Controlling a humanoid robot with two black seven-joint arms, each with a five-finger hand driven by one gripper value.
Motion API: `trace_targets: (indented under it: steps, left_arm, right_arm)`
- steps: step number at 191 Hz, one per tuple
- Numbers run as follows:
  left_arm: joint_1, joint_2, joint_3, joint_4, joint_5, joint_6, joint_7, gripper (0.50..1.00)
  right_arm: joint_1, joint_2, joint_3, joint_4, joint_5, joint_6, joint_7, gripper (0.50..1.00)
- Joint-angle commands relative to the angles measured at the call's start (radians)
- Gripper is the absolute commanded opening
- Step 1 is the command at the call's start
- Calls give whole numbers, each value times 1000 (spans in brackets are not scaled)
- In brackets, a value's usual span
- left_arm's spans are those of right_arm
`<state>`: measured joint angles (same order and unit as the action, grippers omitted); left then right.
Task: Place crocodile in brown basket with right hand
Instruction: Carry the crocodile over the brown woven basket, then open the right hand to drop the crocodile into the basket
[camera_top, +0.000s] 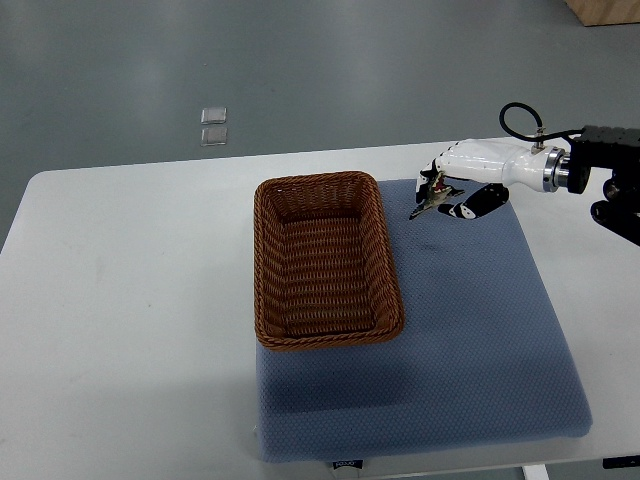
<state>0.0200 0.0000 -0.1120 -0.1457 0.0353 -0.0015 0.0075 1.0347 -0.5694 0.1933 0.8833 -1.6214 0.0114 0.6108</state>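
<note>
One hand is at work: the right hand (478, 170), reaching in from the right edge, has its fingers clamped on the crocodile (433, 201), a small dark-green toy. The toy hangs tilted from the fingertips over the far part of the blue mat (480, 330), just beside the far right corner of the brown basket (315, 181). It is clear of the mat. The left hand is out of sight.

The step in hand looks like the carry. To do it well, the toy should rise high enough to pass the basket's right wall without catching the woven rim. The hand should then travel leftward and toward the robot, so that the toy ends over the middle of the basket and not over its edge. The grip seems to be a pinch on a thin part, so a slow, level move would lessen any swinging or slipping. Opening the fingers low inside the walls would keep the toy from bouncing out.

The basket is rectangular wicker with raised sides. It sits on the mat, and it holds nothing: its woven floor shows bare from wall to wall.
</note>
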Motion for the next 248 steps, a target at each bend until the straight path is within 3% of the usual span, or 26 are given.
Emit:
trace_targets:
  steps: [1,49,146,197,228,248]
  left_arm:
    - [0,0,0,0,0,0,0,1000]
    - [0,0,0,0,0,0,0,1000]
    - [0,0,0,0,0,0,0,1000]
    - [0,0,0,0,0,0,0,1000]
    - [0,0,0,0,0,0,0,1000]
    - [0,0,0,0,0,0,0,1000]
  right_arm:
    - [21,0,0,5,0,-1,0,609]
    - [80,33,0,19,2,9,0,605]
    - [114,250,0,16,0,-5,0,599]
    - [31,342,0,-58,-3,-97,0,601]
    - [24,347,0,-76,-3,-117,0,648]
    - [24,344,0,-76,-2,-117,0,735]
